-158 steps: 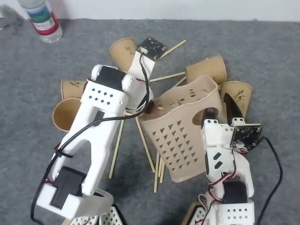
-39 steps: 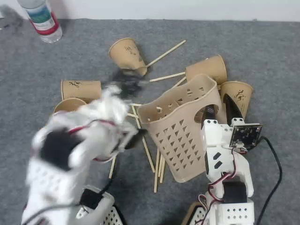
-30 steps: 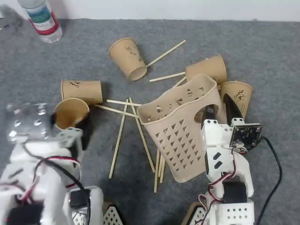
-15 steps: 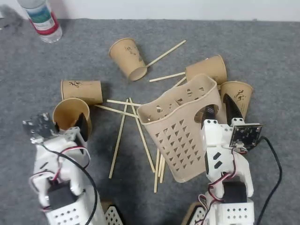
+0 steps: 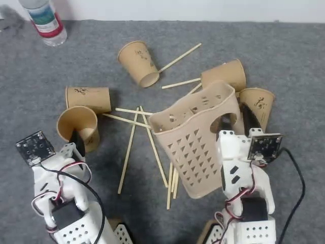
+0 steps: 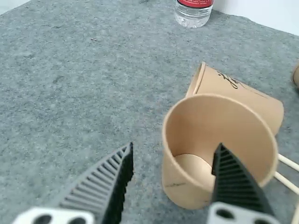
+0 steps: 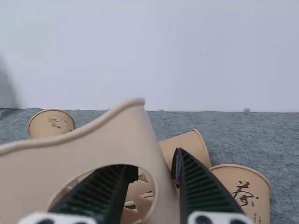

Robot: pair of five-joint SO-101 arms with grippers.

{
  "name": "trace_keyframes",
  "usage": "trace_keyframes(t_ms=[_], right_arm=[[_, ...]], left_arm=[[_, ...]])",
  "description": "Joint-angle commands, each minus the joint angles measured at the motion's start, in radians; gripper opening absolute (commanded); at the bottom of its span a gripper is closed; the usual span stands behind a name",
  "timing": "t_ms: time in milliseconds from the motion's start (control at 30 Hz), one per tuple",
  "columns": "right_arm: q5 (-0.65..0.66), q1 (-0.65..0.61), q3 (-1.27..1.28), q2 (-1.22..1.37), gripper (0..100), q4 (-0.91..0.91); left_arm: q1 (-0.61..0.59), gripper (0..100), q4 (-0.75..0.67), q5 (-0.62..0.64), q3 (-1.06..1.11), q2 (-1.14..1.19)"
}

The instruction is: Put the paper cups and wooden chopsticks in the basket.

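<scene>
While the basket (image 5: pixel 192 152) sits tilted on the grey mat (image 5: pixel 294 56), the right gripper (image 5: pixel 237 120) is clenched on its wall at the handle cut-out. One finger is inside and one outside, with the wall pinched between them.

Left gripper (image 5: pixel 76 145): well apart from the basket, on the left arm's side. The jaws are spread at the mouth-up cup (image 5: pixel 77 124). One finger is outside the cup wall and the other in front of its mouth. Contact cannot be told, and nothing is grasped.

Other cups, placed from the basket:
- lying cup (image 5: pixel 89 98): on its side, just beyond the mouth-up cup.
- far cup (image 5: pixel 138 63): on its side, beyond the basket toward the left arm's side.
- rim cup (image 5: pixel 223 75): close against the basket's far rim.
- side cup (image 5: pixel 257 100): just beside the right gripper's outer finger.

Chopsticks (image 5: pixel 133 137): a loose fan lies between the basket and the mouth-up cup. Several ends run under the basket's near edge. Two more lie beyond the basket near the far cup.

Edges: the mat's far edge meets the white wall (image 5: pixel 203 7). The bottle (image 5: pixel 45 20) stands at that edge, well apart from the basket. Grey mat stretches from the rim cup to the wall, and from the lying cup to the bottle.
</scene>
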Motion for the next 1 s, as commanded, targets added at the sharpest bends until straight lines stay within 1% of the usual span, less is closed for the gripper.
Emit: trace_keyframes(t_ms=[0,133,400,467,533,600,667,800,967], right_arm=[[-0.005,-0.013,-0.012,-0.015,12.3,0.001],[-0.005,-0.018,-0.012,-0.015,12.3,0.001],[-0.003,-0.018,-0.017,-0.015,12.7,0.001],[0.026,-0.018,-0.028,-0.015,13.0,0.002],[0.054,-0.018,-0.043,-0.015,16.5,0.015],[0.051,-0.022,-0.058,-0.015,21.7,0.051],[0.058,-0.053,-0.068,-0.015,25.0,0.074],[0.069,-0.084,-0.077,-0.015,25.0,0.094],[0.133,-0.081,-0.087,-0.015,25.0,0.104]], left_arm=[[-0.005,26,-0.026,0.014,-0.008,-0.025],[0.041,26,-0.018,0.014,-0.008,-0.025],[0.157,26,0.04,0.014,-0.007,-0.025],[0.192,26,0.051,0.014,-0.005,-0.025],[0.227,26,0.041,0.008,0.027,-0.025],[0.259,26,0.008,0.006,0.064,-0.025],[0.269,26,-0.017,0.006,0.085,-0.025],[0.269,26,-0.023,0.006,0.093,-0.025],[0.267,26,-0.021,0.006,0.093,-0.025]])
